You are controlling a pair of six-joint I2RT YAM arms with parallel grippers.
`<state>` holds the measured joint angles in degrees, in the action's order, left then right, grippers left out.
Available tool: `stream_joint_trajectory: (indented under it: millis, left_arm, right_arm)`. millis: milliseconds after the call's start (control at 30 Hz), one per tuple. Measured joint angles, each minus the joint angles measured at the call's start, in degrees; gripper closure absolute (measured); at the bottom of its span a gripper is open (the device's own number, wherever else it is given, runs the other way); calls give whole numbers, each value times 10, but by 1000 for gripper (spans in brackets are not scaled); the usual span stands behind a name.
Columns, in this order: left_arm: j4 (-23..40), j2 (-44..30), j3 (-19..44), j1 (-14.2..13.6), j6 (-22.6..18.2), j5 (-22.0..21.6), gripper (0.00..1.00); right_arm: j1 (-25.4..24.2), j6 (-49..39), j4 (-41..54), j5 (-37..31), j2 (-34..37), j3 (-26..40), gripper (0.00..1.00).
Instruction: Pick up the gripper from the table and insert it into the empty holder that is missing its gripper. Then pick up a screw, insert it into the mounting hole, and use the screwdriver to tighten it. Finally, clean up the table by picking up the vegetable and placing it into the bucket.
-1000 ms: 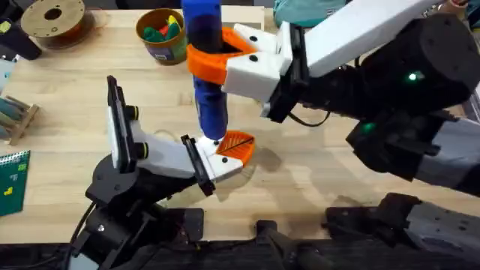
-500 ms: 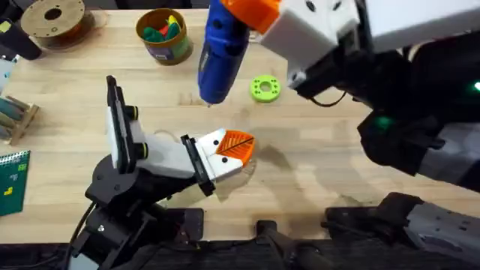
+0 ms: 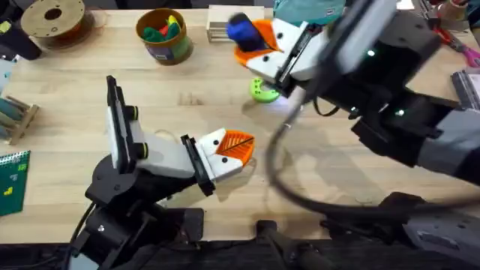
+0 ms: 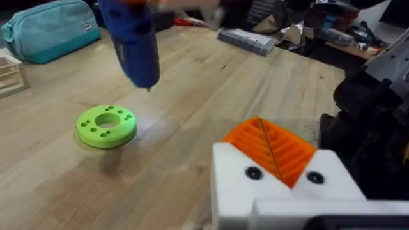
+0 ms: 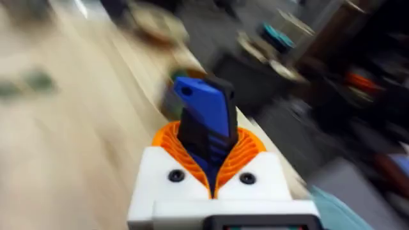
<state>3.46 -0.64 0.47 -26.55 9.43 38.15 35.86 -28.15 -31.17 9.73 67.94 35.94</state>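
The right gripper (image 3: 259, 41) is clamped on the blue screwdriver (image 3: 241, 30) at the far side of the table, above and just beyond the flat green ring (image 3: 263, 89). In the right wrist view its orange pads (image 5: 167, 137) pinch the blue body from both sides. The grip looks narrow against a fat cylinder, so the tool could twist or slide out on any quick swing, and its bit could then strike the ring or the wood.

The left gripper (image 3: 234, 150) rests near the middle of the table, its orange pads pressed together with nothing between them.

The bucket (image 3: 163, 34) stands at the far left with toy pieces inside. A wide sweep leftward by the screwdriver could clip its rim and tip it. The right arm's cable (image 3: 274, 161) loops high above the table.
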Motion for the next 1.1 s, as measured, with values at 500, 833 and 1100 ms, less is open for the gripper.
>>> stream_joint_trajectory:
  millis: [500, 833, 1100]
  left_arm:
    - [0, 0, 0, 0, 0, -2, 997]
    - [0, 0, 0, 0, 0, -2, 997]
    - [0, 0, 0, 0, 0, -2, 997]
  right_arm:
    - [-119, -402, 118, -185, 148, 0, 969]
    - [-135, -435, 129, -204, 211, 0, 969]
    - [-135, -443, 182, -196, 209, 5, 693]
